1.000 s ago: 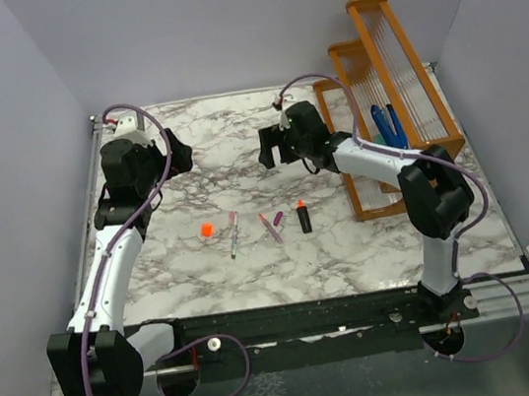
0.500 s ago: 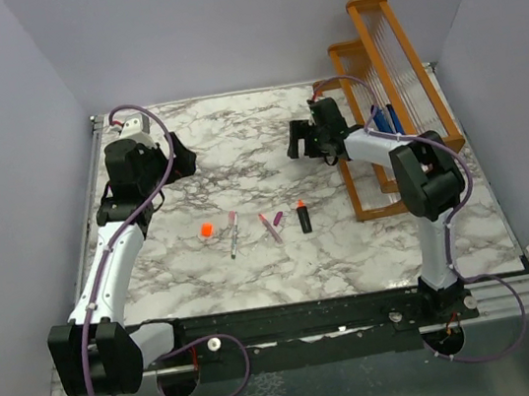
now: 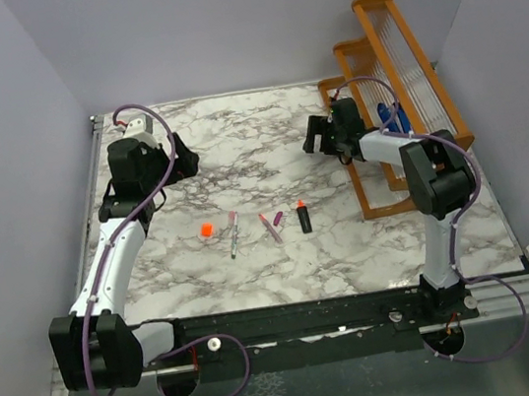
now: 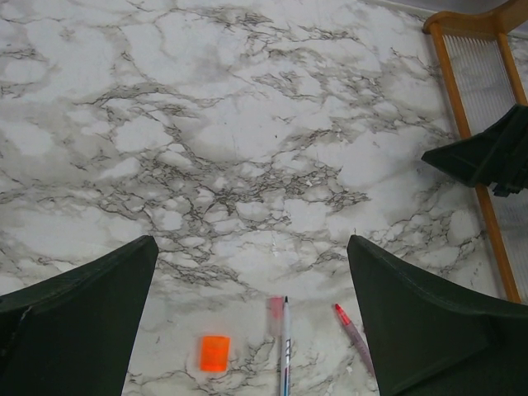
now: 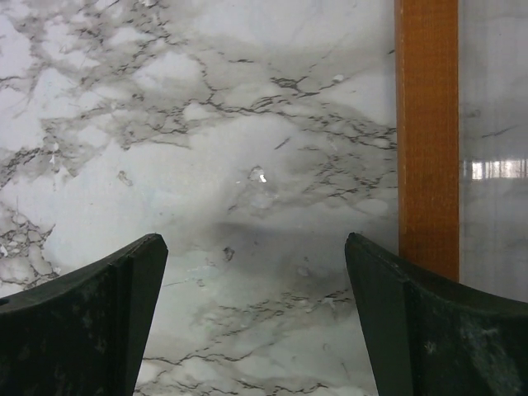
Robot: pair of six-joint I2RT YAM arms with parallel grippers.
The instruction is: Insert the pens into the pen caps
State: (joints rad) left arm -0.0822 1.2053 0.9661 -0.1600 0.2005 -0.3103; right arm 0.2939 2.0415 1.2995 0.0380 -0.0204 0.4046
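On the marble table, in a row at mid-front, lie an orange cap [image 3: 206,230], a slim whitish-grey pen [image 3: 234,232], a slim pink pen [image 3: 270,227], a magenta cap [image 3: 278,218] and a stubby black marker with an orange tip [image 3: 303,216]. The left wrist view shows the orange cap [image 4: 214,352], the whitish pen [image 4: 285,346] and the pink pen [image 4: 353,334] below the jaws. My left gripper [image 3: 182,160] [image 4: 252,247] is open and empty at the back left. My right gripper [image 3: 316,136] [image 5: 256,243] is open and empty over bare marble beside the rack.
An orange wooden rack [image 3: 398,88] stands at the back right, with blue chunky objects [image 3: 387,118] in it. Its rail [image 5: 426,124] runs just right of my right jaws. The rack also shows in the left wrist view [image 4: 462,99]. Grey walls enclose the table.
My right gripper has moved right and back, away from the pens and up to the rack. My left gripper has hardly shifted. The pens and caps have not moved.
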